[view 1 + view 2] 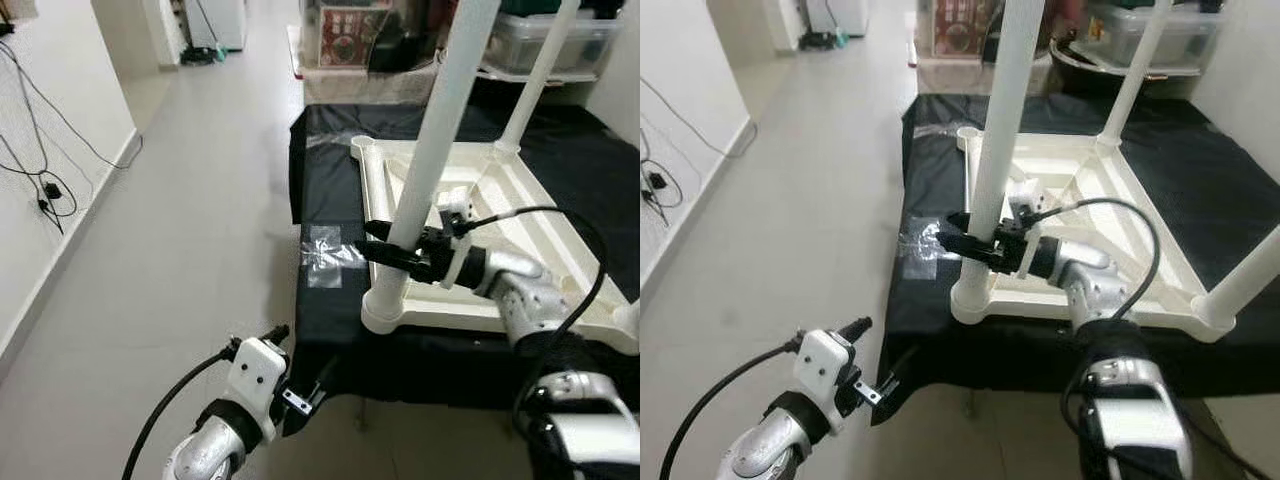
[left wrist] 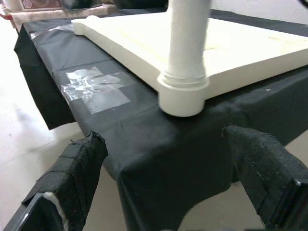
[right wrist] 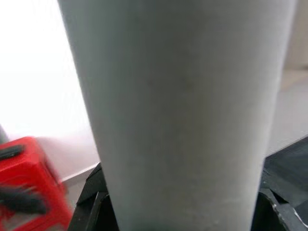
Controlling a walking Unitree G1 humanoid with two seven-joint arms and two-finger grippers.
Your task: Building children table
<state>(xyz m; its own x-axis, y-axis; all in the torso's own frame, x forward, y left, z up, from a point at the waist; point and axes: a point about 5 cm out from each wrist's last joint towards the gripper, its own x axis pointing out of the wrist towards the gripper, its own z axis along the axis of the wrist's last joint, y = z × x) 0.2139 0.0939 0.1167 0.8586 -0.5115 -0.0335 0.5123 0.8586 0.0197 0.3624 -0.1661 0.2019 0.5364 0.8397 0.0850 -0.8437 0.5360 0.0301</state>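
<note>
Left eye view: we count two legs standing upright on the upturned tabletop (image 1: 520,215), which lies on a black-covered table (image 1: 330,210). Our right gripper (image 1: 385,250) has its jaws closed on the near-corner leg (image 1: 430,150); the left gripper (image 2: 163,183) is in front of that corner, jaws spread and empty.

The right gripper (image 1: 962,240) clasps the near white leg (image 1: 998,150), which stands upright in the corner socket of the upturned tabletop (image 1: 1110,190) on a black cloth (image 1: 1240,170); the left gripper (image 1: 875,355) is at the near edge of the black-covered table, level with its top
</note>
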